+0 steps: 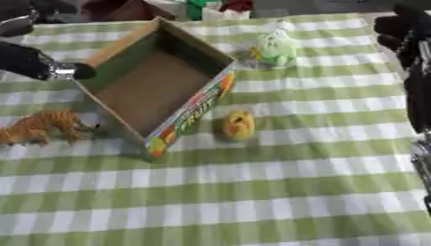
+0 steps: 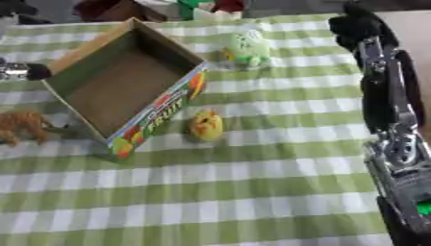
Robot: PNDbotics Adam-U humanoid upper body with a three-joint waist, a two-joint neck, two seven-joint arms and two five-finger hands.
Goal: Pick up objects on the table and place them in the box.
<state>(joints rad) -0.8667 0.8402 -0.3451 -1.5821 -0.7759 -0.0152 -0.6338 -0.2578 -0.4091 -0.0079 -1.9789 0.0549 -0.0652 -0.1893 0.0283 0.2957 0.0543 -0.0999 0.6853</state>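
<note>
Green-checked tablecloth [image 1: 278, 192] (white stripes) under the box [image 1: 156, 89].

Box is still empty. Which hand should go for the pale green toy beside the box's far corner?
Right. The right hand is up at the far right, level with the pale green toy, with open cloth between. The box blocks the left arm.

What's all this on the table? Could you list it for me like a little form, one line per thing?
Table cover: green and white checked cloth
Box: open cardboard box, nothing inside, fruit pictures on its side
Left of the box: orange toy animal lying on the cloth
Right of the box, near side: small yellow toy
Right of the box, far side: pale green toy
Right hand: raised at the far right, holding nothing visible
Left arm: at the box's left edge, hand partly seen
</note>
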